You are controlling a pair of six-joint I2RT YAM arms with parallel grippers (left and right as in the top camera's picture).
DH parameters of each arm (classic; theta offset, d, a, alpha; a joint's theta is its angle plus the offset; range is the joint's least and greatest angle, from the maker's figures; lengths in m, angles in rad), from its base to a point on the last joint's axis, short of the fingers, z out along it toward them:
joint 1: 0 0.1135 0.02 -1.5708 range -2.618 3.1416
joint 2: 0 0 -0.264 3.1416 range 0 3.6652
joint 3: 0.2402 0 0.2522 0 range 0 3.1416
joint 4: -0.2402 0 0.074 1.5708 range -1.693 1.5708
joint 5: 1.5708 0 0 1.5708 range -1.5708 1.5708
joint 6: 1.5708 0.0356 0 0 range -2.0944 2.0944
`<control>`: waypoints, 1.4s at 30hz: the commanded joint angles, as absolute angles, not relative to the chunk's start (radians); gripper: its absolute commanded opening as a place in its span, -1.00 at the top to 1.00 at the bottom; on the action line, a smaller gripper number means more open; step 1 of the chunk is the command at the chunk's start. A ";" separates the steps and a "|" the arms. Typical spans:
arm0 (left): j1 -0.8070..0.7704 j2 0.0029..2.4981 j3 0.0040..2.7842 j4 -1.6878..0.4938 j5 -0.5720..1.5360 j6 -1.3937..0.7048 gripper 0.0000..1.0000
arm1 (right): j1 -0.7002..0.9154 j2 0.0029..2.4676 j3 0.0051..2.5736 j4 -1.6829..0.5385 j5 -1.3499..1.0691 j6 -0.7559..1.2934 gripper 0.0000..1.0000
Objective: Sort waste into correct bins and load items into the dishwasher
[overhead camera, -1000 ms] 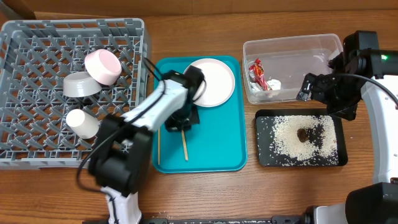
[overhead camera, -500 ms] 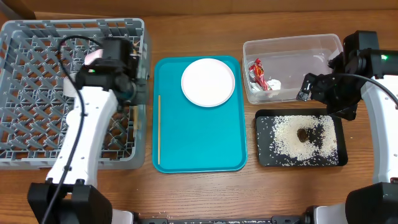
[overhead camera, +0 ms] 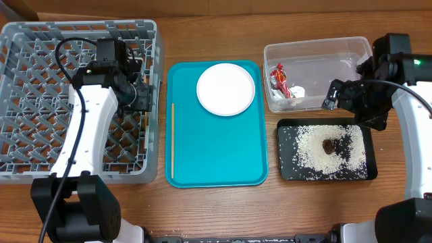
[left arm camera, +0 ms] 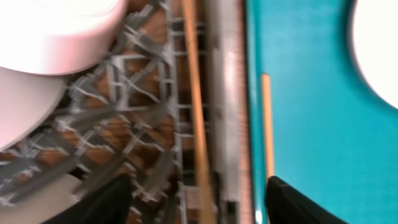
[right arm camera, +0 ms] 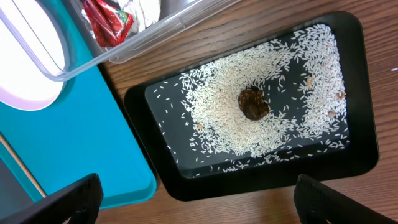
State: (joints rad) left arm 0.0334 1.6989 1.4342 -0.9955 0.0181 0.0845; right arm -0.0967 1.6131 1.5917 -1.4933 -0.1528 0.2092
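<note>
A brown wooden table (overhead camera: 216,209) with grain running left to right fills the view under soft, even light.

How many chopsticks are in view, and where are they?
2. One chopstick lies on the teal tray, along its edge nearest the grey rack; the second chopstick is inside that rack, beside the wall facing the tray. None appears hidden.

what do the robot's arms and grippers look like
The left arm and right arm: white shells, black joints, a thin black cable looping along each. The left gripper and right gripper are black. A small green light glows on the right arm's black housing.
</note>
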 commanded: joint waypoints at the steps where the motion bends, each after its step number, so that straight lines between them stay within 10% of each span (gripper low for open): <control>1: 0.025 1.670 1.501 -1.031 0.186 0.053 -0.47 | -0.095 1.594 1.618 -1.491 -0.150 0.208 -1.00; 5: -0.021 1.643 1.507 -1.060 0.346 -0.054 -0.23 | -0.095 1.594 1.618 -1.489 -0.150 0.209 -1.00; 18: -0.282 1.681 1.260 -0.972 0.070 -0.358 -0.25 | -0.095 1.594 1.618 -1.486 -0.150 0.209 -1.00; 42: -0.282 1.681 0.929 -0.670 -0.026 -0.381 -0.33 | -0.095 1.594 1.618 -1.488 -0.150 0.209 -1.00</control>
